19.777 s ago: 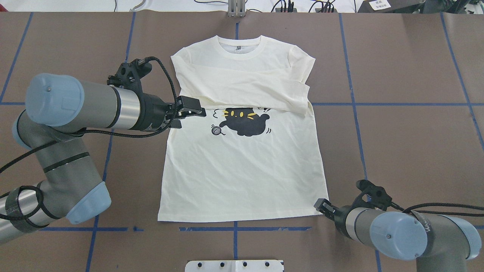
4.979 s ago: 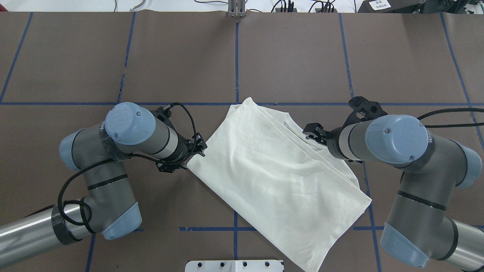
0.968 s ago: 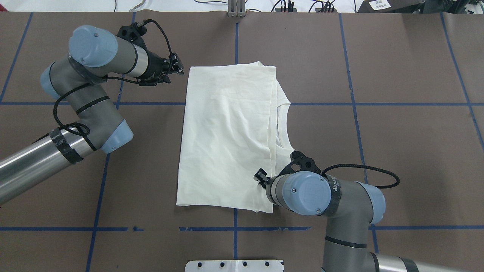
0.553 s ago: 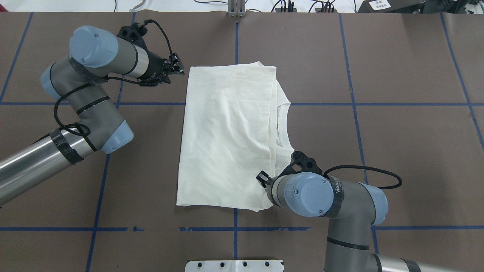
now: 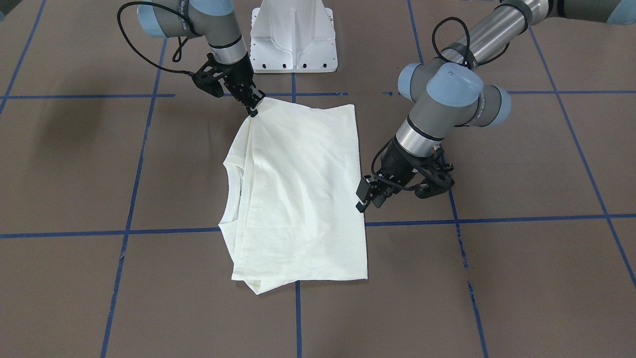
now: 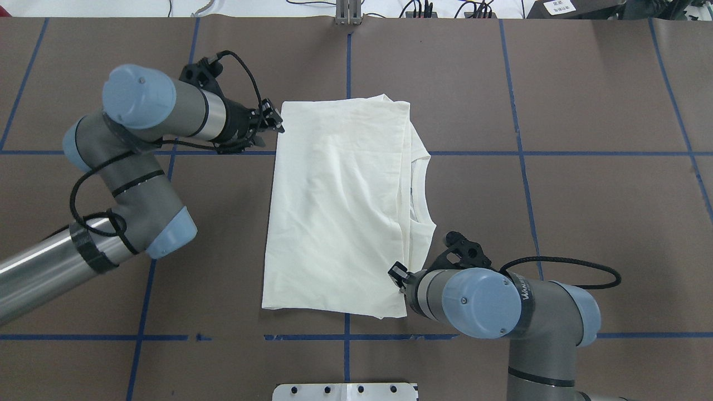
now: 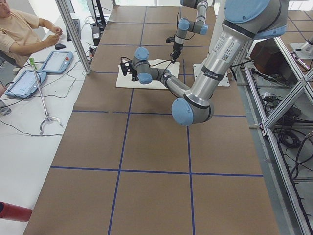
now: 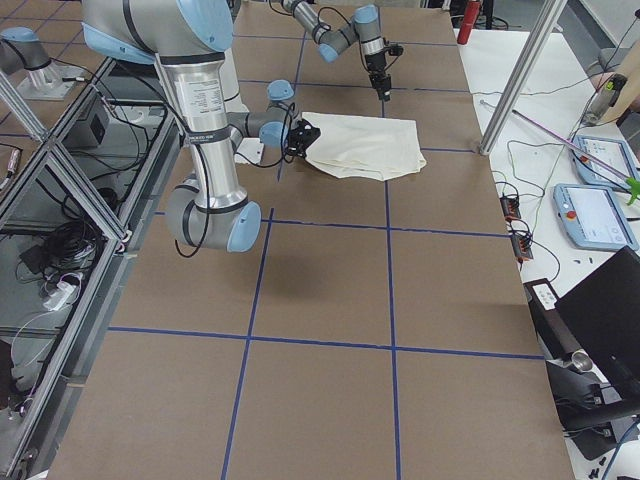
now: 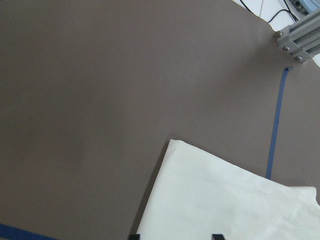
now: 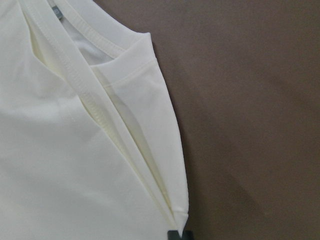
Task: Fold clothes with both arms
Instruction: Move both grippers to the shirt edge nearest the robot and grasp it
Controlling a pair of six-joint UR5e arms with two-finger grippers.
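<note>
The cream T-shirt (image 6: 334,206) lies folded in a long rectangle with its plain side up; the cat print is hidden. Its ribbed collar (image 6: 418,184) peeks out along the right edge, and also shows in the right wrist view (image 10: 85,30). My left gripper (image 6: 274,120) is open at the shirt's far left corner. In the left wrist view (image 9: 174,236) its tips straddle the cloth edge (image 9: 225,200). My right gripper (image 6: 398,273) is shut on the shirt's near right edge, seen pinched in the front view (image 5: 253,107).
The brown table cover (image 6: 585,223) carries blue tape grid lines. The white pedestal base (image 5: 293,35) stands at the robot's side, just in front of the shirt. An operator with tablets (image 7: 29,78) sits beyond the table's far side.
The left gripper has moved right and nearer, from beside the far left corner to above the cloth edge. The right gripper has shifted right and nearer, dragging the near right edge slightly.
</note>
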